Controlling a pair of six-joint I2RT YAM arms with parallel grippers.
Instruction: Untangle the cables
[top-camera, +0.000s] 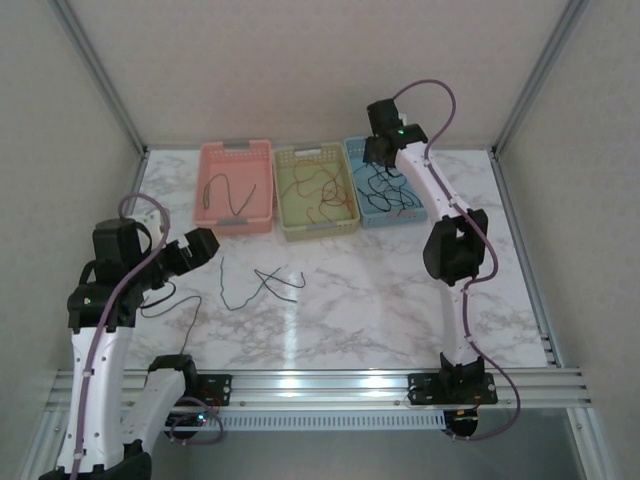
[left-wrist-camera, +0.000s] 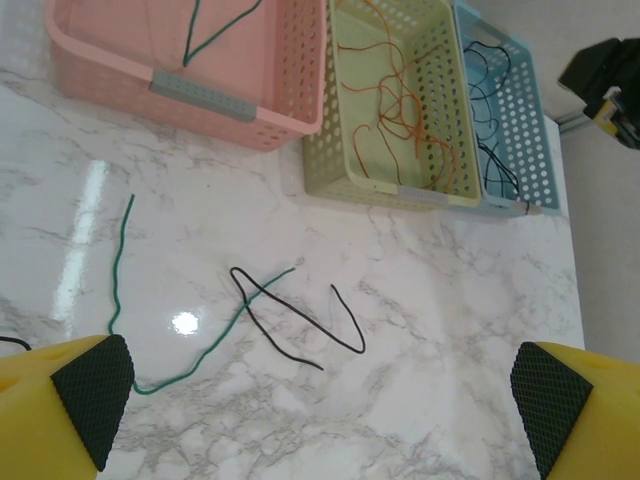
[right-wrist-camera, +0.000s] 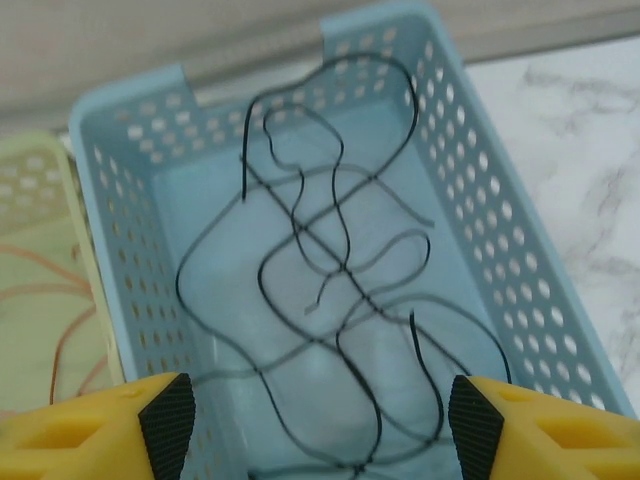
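We judge sorting well along:
- black cables (right-wrist-camera: 297, 232) in blue basket (right-wrist-camera: 130, 260)
- orange cables (left-wrist-camera: 400, 110) in green basket (left-wrist-camera: 440, 195)
- binned green cable (left-wrist-camera: 218, 32) in pink basket (left-wrist-camera: 260, 110)

Left to do, at least: loose green cable (left-wrist-camera: 117, 270) and loose black cable (left-wrist-camera: 290, 318) lie crossed on table (left-wrist-camera: 450, 300).

- Right gripper (right-wrist-camera: 320, 420) above blue basket, fingers apart, nothing held.
- Left gripper (left-wrist-camera: 320, 400) spread wide over crossed pair, empty, touching nothing.

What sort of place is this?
Likely a robotics lab test cell: two white robot arms bolted to a marble-patterned table, plain walls on aluminium posts, and pink, green and blue perforated plastic baskets holding thin wires.
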